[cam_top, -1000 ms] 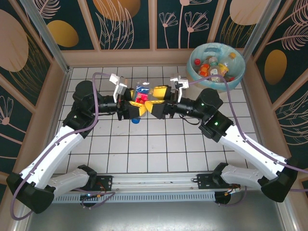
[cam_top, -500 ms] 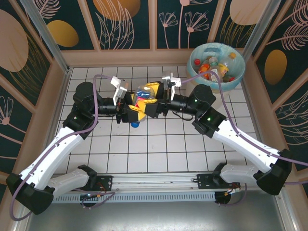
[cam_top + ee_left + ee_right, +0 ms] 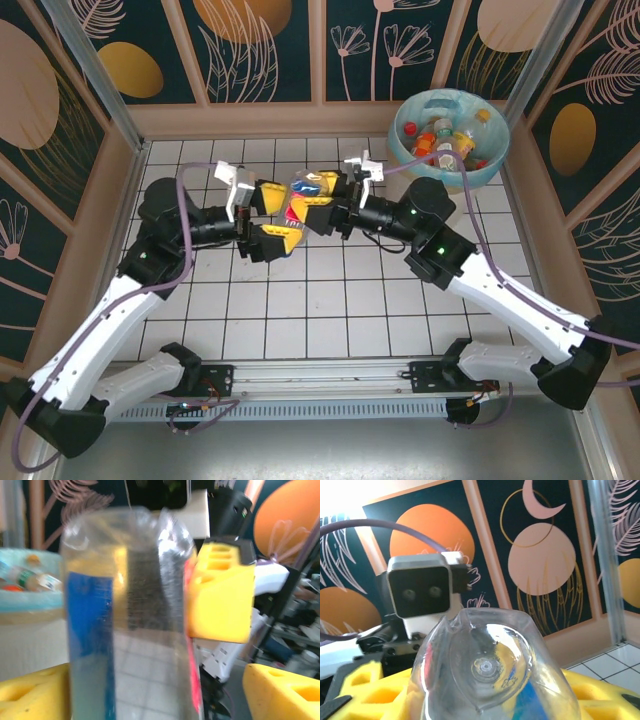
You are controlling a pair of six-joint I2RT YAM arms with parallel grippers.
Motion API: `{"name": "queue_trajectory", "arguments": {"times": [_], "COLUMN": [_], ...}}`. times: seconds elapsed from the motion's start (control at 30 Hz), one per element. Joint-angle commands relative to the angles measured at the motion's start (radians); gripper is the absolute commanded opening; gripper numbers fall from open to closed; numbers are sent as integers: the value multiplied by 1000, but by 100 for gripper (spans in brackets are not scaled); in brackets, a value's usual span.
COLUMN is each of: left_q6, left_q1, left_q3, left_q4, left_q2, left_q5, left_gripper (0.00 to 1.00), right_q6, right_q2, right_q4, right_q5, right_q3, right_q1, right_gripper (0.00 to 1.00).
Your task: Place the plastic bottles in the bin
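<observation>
Clear plastic with a blue-and-red label: one clear bottle (image 3: 296, 203) up off the white tiled table (image 3: 300, 300), mid-table toward the far side, between two yellow-fingered grippers meeting nose to nose. From above, right gripper (image 3: 310, 203) closed around it from the right, fingers on either side of its body. Opposite, left gripper (image 3: 284, 214) facing in from the left, fingers spread wider than the bottle. Round bin (image 3: 400, 148) well apart at the far right corner, pale blue lining, several other bottles (image 3: 445, 135) already lying inside, orange and red labels among them.

Left wrist view: clear bottle (image 3: 130, 615) tall in the frame, very close and blurred, blue label strip down its left side, red edge down its right. Below, left gripper (image 3: 157, 692) open: one yellow finger (image 3: 30, 692) at the bottle's left side, contact hard to tell, the other well clear to the right. Higher up, a yellow finger (image 3: 220, 600) of the right gripper against the bottle's right side. Far left in the background, the bin (image 3: 20, 611) with other bottles (image 3: 30, 580) in it.

Right wrist view: clear bottle (image 3: 490, 675) end-on, dimpled base toward the lens, seated between the yellow fingers of the right gripper (image 3: 487, 702), gripped on both sides. Behind it, the left wrist camera (image 3: 422, 587), a white-framed black box looking straight back. Patterned wall panels (image 3: 545, 555) beyond.
</observation>
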Motion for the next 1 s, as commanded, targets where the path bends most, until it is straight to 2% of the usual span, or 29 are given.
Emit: {"name": "queue_trajectory", "arguments": {"times": [0.0,0.1,0.23,0.33,0.47,0.6,0.7,0.8,0.97], "left_q6": [19,15,21,39,74,79,72,67,59], "left_q1": [-4,-3,-3,-3,-3,-4,-4,-4,-3], "left_q3": [-24,-50,-50,-27,-26,-23,-32,-44,-56], "left_q4": [68,89,35,-48,-111,-154,-151,-148,-154], "left_q2": [-64,-110,-151,-153,-139,-108,-98,-96,-101], "left_q5": [-150,-226,-431,-575,-673,-698,-688,-693,-700], "left_gripper": [89,93,94,93,93,92,92,92,92], "right_q6": [-47,-131,-222,-246,-284,-312,-307,-289,-293], "right_q2": [-45,-47,1,77,156,269,360,456,596], "right_q4": [-60,-206,-488,-721,-899,-1054,-1143,-1212,-1268], "right_q5": [109,204,421,475,579,604,606,590,576], "right_q3": [73,168,398,607,779,928,1008,1076,1163], "right_q1": [-6,-12,-56,-175,-344,-506,-587,-649,-697], "right_gripper": [46,45,45,44,41,41,41,41,42]}}
